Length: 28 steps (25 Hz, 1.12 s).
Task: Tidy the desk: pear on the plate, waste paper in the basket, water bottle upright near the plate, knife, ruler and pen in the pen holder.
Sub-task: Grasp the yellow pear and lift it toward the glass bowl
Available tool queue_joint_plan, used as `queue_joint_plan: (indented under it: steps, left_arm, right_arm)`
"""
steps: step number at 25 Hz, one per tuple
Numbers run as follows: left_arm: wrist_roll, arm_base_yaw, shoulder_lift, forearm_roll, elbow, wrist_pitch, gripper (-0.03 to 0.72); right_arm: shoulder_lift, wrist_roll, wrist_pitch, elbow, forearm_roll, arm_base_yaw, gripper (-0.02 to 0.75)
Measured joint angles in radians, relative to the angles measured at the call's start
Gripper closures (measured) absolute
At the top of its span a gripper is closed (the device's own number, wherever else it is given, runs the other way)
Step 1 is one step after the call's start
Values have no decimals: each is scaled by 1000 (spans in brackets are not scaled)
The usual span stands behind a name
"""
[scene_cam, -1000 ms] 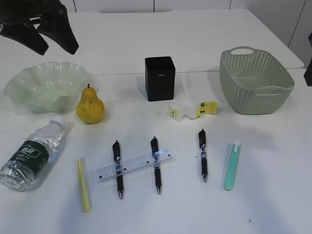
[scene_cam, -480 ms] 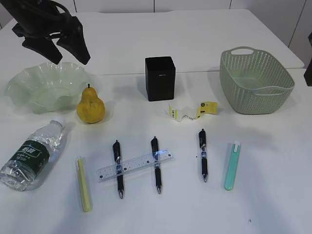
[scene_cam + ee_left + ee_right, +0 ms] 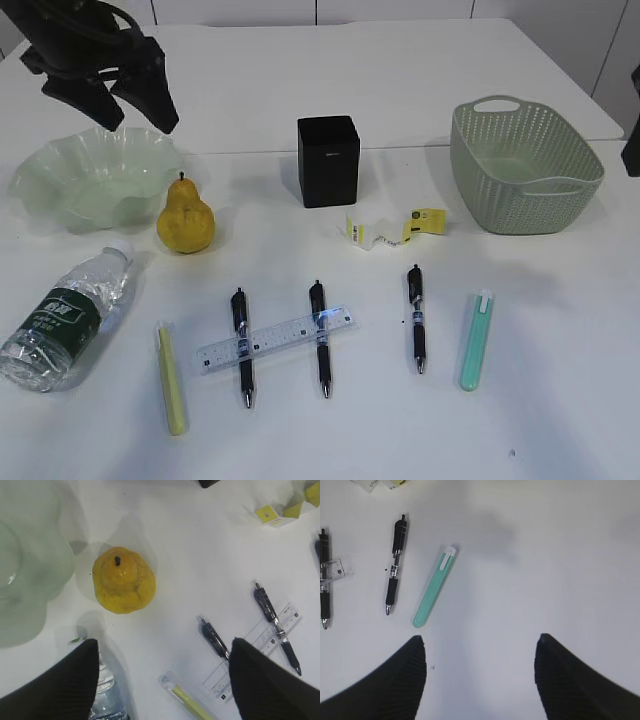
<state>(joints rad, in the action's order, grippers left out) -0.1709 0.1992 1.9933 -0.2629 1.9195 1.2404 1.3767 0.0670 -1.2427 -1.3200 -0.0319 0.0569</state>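
Observation:
The yellow pear (image 3: 185,218) (image 3: 124,580) stands on the table just right of the pale green plate (image 3: 60,165) (image 3: 22,595). My left gripper (image 3: 138,118) (image 3: 162,647) hangs open and empty above the plate's back rim, high over the pear. The water bottle (image 3: 65,315) (image 3: 107,692) lies on its side. The ruler (image 3: 275,340) rests across two pens (image 3: 243,345); a third pen (image 3: 416,318) (image 3: 395,570) lies beside a teal knife (image 3: 476,340) (image 3: 435,594). Waste paper (image 3: 393,228) lies between the black pen holder (image 3: 328,160) and the basket (image 3: 522,165). My right gripper (image 3: 480,642) is open over bare table.
A yellow capped knife (image 3: 171,378) (image 3: 192,705) lies near the front left, beside the bottle. The table's far edge runs behind the pen holder and basket. A dark part of the right arm (image 3: 632,150) shows at the right border.
My left gripper has come in from the top left corner, moving right and slightly down over the plate's back rim. Nothing on the table has moved.

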Motion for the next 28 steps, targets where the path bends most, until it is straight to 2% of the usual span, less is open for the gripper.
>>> queue_joint_plan:
  steps: [4,11,28]
  left_arm:
    - [-2,0,13,17,7,0,111]
    - [-2,0,106,25,97,0,52]
    - [-7,1,250,16,116,-4,47]
  right_arm:
    - [0,1,0,0,-13,0,205]
    - [0,2,0,0,-22,0,206]
    - [0,2,0,0,-45,0,206]
